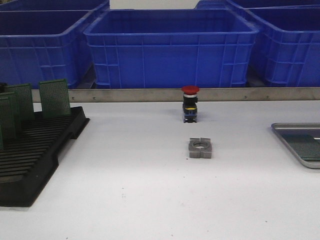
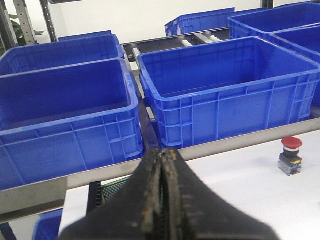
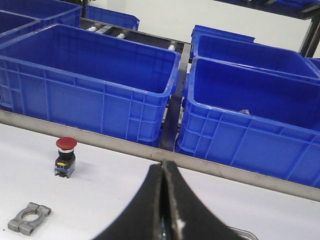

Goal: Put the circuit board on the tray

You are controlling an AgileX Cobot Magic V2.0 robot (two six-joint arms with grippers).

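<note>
Unlabelled tray (green boards racked)

Tray: silver-grey metal, dull sheen, ridged floor. Rack: black matt plastic, slotted. Circuit boards: green, finely perforated. Bins: blue glossy plastic, ribbed walls. Clamp: grey cast-looking metal, matt. Table: white, smooth, lightly speckled. Rail: brushed metal.

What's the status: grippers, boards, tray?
Left gripper and right gripper shut, empty. Green perforated circuit boards upright in black slotted rack. Silver-grey metal tray at right edge. Nothing blocking.
</note>
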